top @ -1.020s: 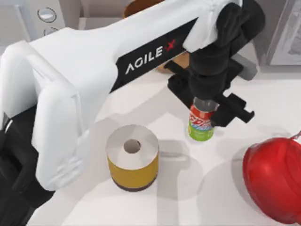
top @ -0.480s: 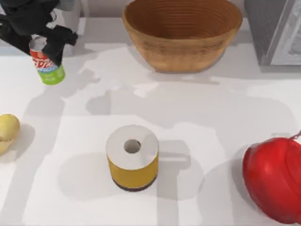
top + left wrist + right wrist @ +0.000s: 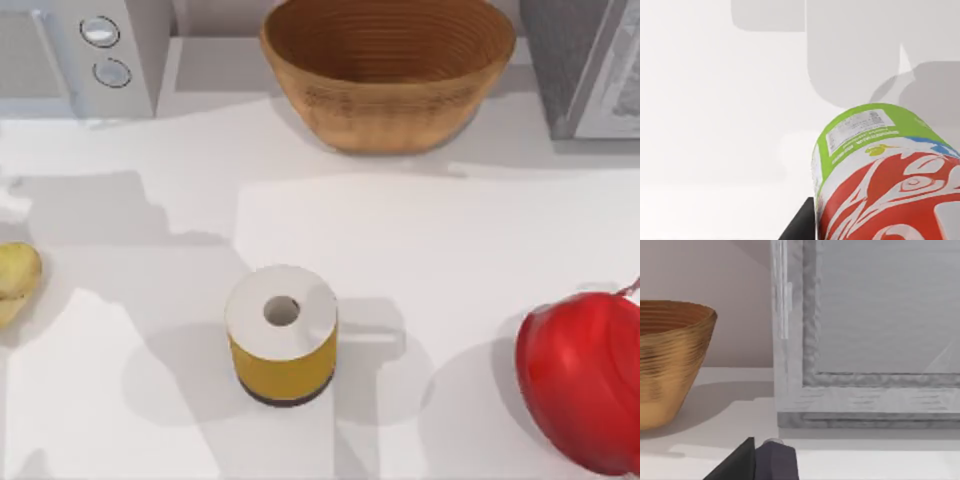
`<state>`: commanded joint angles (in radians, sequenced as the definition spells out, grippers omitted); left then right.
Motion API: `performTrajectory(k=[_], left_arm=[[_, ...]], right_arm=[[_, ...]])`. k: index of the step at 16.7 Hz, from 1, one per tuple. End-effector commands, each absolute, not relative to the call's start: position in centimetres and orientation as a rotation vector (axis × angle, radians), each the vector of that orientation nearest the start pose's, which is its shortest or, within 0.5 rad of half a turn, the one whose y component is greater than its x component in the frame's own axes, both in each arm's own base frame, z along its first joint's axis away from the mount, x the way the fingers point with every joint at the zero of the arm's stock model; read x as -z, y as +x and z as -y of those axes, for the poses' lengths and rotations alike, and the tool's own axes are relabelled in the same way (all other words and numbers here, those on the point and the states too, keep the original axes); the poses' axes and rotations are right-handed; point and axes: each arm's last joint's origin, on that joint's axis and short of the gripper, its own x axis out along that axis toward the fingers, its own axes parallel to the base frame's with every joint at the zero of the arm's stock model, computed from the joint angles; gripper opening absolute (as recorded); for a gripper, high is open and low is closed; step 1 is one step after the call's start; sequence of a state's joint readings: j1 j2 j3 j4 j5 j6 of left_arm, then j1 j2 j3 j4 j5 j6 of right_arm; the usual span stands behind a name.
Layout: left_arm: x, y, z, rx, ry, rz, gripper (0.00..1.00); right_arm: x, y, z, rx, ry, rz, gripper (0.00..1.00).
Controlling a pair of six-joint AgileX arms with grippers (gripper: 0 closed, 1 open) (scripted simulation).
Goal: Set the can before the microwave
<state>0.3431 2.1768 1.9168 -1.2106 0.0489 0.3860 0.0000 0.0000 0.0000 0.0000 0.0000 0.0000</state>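
The can [image 3: 885, 175] fills the near part of the left wrist view, close against the camera and above the white table [image 3: 715, 125]. Its long axis runs away from the camera, green band and base end farthest, red label nearest. A dark finger tip [image 3: 797, 227] shows beside it, and the left gripper is clamped on the can.

From above, the microwave [image 3: 85, 55] sits at the table's back left corner, its two dials facing forward. The basket [image 3: 390, 75] stands at the back edge, the grey box [image 3: 585, 65] in the back right corner. The roll [image 3: 282, 335] stands upright near the middle, a red object [image 3: 580, 380] at the right edge, a potato [image 3: 15, 280] at the left edge.

The right gripper [image 3: 757, 460] faces the grey box; its fingers' state cannot be told.
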Motion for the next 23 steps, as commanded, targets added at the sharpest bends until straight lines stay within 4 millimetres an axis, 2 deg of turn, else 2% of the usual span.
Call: performTrajectory(k=[2,16,23], left_arm=[[-20.90,40.88,-15.86,0.017,0.014,-1.469,0.00],[-20.10,40.93,-15.86,0.017,0.014,-1.469,0.00],[-20.10,40.93,-15.86,0.017,0.014,-1.469,0.53]], right_arm=[[-16.00,10.57,0.12,0.000,0.000,0.000,1.00],[-16.00,10.57,0.12,0.000,0.000,0.000,1.00],[-16.00,10.57,0.12,0.000,0.000,0.000,1.00]])
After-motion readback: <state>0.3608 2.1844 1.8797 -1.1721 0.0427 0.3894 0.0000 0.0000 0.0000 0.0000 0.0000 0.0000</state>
